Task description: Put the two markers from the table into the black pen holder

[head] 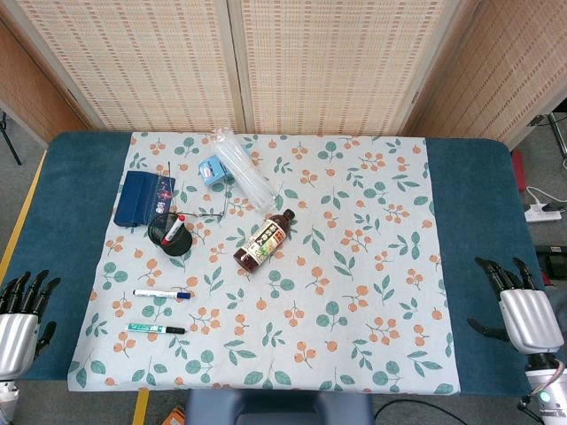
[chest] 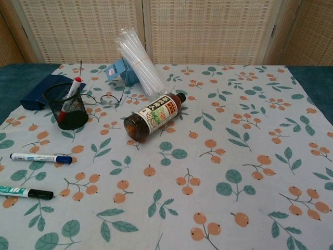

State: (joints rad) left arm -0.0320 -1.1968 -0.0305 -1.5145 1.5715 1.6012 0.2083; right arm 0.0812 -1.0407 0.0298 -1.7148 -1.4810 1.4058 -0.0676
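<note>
One red-capped marker (chest: 69, 97) upright inside black pen holder (chest: 66, 107)

There are three markers: a blue one (chest: 40, 157) and a green one (chest: 26, 192) on the cloth, a red one (chest: 69, 97) in the one pen holder (chest: 65, 107). One bottle (chest: 154, 115). Two hands: left hand (head: 19, 317), right hand (head: 521, 308).

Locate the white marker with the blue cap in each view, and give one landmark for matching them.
Head view: white marker with the blue cap, lower left, on the cloth.
Chest view: same marker, far left.
Shared landmark: black mesh pen holder, just beyond it.
</note>
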